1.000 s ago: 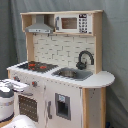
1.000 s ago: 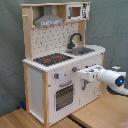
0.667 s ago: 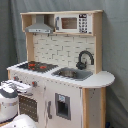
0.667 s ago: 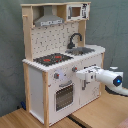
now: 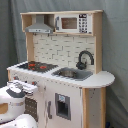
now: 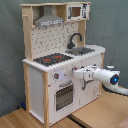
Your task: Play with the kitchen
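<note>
The kitchen [image 5: 65, 95] [image 6: 37, 85] is a white and light-wood toy unit. On top it has a black-red stovetop [image 5: 37, 65] [image 6: 52, 59], a grey sink [image 5: 73, 74] [image 6: 82, 50] and a black faucet [image 5: 85, 59] [image 6: 75, 39]. Above are a hood [image 5: 40, 25] and a microwave [image 5: 70, 23] [image 6: 75, 12]. The windowed oven door [image 6: 64, 96] is closed. My gripper [image 6: 77, 74] [image 5: 31, 88] is level with the knob panel above the oven, close to the kitchen's front face.
A grey curtain [image 5: 115, 45] hangs behind the kitchen. The unit stands on a wooden surface [image 6: 100, 112]. My white arm [image 6: 102, 76] reaches in from the second exterior view's right and fills the first exterior view's lower left corner [image 5: 12, 100].
The arm has moved a little closer to the kitchen's front, toward the knob panel. Nothing on the kitchen has moved.
</note>
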Tool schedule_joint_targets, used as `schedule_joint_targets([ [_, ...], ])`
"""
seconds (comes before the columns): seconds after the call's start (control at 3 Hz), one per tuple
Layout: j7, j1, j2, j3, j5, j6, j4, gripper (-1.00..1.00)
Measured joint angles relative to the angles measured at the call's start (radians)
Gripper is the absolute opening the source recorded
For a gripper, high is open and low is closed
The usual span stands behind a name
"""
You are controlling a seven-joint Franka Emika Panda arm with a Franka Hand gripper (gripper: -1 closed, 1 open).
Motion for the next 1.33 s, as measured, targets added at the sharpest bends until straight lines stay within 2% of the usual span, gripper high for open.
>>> schedule_joint_targets([
  [0.33, 0.003, -0.077, 0.0, 0.021, 0.0, 0.065, 0.029, 1.0],
  [0.67, 0.01, -0.143, 0.002, 0.038, 0.0, 0.112, 0.084, 1.0],
  [1.0, 0.01, -0.143, 0.002, 0.038, 0.0, 0.112, 0.084, -1.0],
  [1.33, 0.041, -0.144, 0.002, 0.038, 0.002, 0.114, 0.065, -1.0],
])
